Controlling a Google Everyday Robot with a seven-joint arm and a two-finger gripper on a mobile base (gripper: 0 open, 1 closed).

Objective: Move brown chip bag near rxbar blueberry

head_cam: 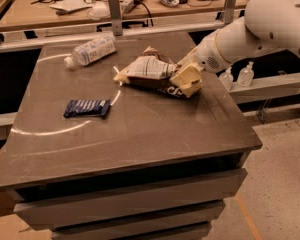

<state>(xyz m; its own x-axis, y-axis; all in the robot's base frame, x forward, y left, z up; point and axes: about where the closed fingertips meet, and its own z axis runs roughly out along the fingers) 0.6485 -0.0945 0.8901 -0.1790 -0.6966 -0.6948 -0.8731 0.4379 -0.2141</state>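
In the upper middle of the frame I have the brown chip bag [149,70], lying crumpled on the tabletop [155,134] with its pale, lettered face turned up and its dark underside showing along the lower edge. My hand [187,79] is at the bag's right end, and its cream-coloured fingers [182,75] are closed on that end of the foil, so I read it as holding the bag. The white arm [240,31] runs from there to the upper right corner of the frame.

The rxbar blueberry [86,108] lies flat down and to the left of the bag, in the left-centre of the frame. It is apart from the bag, with bare tabletop between them. A thin white arc [50,130] is marked on the surface, curving under the bar and up toward the bag's left tip.

A clear plastic bottle [92,49] lies on its side in the upper left, with its cap pointing toward the left edge, and it is clear of both the bag and the bar.

Off the tabletop at the right, two small clear bottles [246,74] stand on a lower ledge just behind the arm. A cluttered workbench [140,4] fills the top of the frame.
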